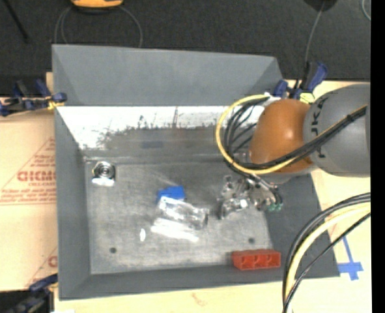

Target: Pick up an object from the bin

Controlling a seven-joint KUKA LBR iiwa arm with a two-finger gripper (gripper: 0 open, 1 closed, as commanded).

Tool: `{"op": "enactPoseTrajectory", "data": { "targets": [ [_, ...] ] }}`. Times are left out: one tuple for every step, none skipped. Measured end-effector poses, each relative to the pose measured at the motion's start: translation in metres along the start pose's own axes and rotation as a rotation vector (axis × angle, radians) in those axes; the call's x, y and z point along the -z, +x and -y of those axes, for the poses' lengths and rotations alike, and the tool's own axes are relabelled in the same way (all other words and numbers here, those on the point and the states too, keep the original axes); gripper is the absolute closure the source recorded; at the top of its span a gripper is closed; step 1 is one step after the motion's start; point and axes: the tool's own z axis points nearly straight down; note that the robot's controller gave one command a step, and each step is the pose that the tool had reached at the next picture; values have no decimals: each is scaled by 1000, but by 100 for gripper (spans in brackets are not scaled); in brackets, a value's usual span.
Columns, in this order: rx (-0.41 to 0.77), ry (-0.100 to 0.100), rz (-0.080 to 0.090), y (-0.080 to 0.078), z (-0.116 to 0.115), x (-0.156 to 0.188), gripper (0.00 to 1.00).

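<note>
The grey bin (71,207) has sloping walls that keep loose things on its scuffed, flat floor, with dark flooring around it. The arm (339,135) reaches over the right edge, tilted down so the gripper (239,199) hangs low right of the floor's middle; whether it is open or closed cannot be told. Its likeliest pick, judging by nearness, is the clear plastic piece (182,212) just beside it toward the middle, touching a blue block (172,193). A red block (255,260) lies by the near right corner, a metal ring (103,171) near the far left corner, well apart.
</note>
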Motion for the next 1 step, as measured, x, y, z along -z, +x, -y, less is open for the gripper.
{"op": "enactPoseTrajectory", "data": {
  "targets": [
    [-95,-10,-2,13,25,0,100]
  ]
}}
